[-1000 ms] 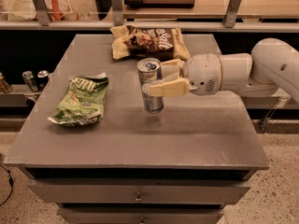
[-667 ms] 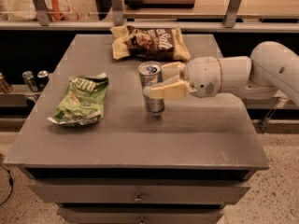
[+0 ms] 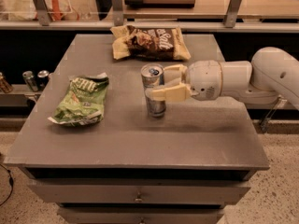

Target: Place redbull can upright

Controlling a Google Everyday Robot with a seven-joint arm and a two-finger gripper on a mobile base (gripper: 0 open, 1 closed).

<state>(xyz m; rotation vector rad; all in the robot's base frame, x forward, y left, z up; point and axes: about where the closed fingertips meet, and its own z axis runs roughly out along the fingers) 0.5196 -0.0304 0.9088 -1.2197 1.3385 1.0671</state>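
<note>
- The desk (image 3: pixel 140 143) is a grey flat top above drawers. It carries two snack bags and the can, with open surface around the can's foot.
- The white arm (image 3: pixel 243 78) reaches in from the right, low over the desk top.
- A brown-and-yellow snack bag (image 3: pixel 152 42) lies at the far edge. The word "Salt" can be made out on it and the rest is unreadable.
- A green snack bag (image 3: pixel 81 99) lies crumpled at the left, well apart from the can. Its lettering is too unclear to read.
- The redbull can (image 3: pixel 155 107) stands upright near the middle of the desk, pull-tab top upward. Its base appears to rest on the surface. No brand writing on it is legible.
- The pincer (image 3: pixel 158 82) is opening around the can's upper half, one finger in front and one behind.
- Judged risks:
  - If the fingers part unevenly or drag sideways on leaving, they could tip this slim, tall can.
  - If the base is not fully down, letting go could make it wobble or fall.
  - Pulling back toward the far edge might brush the brown bag.
- Two small dark cans (image 3: pixel 36 78) sit off the desk on a low shelf at the left, out of the way.
</note>
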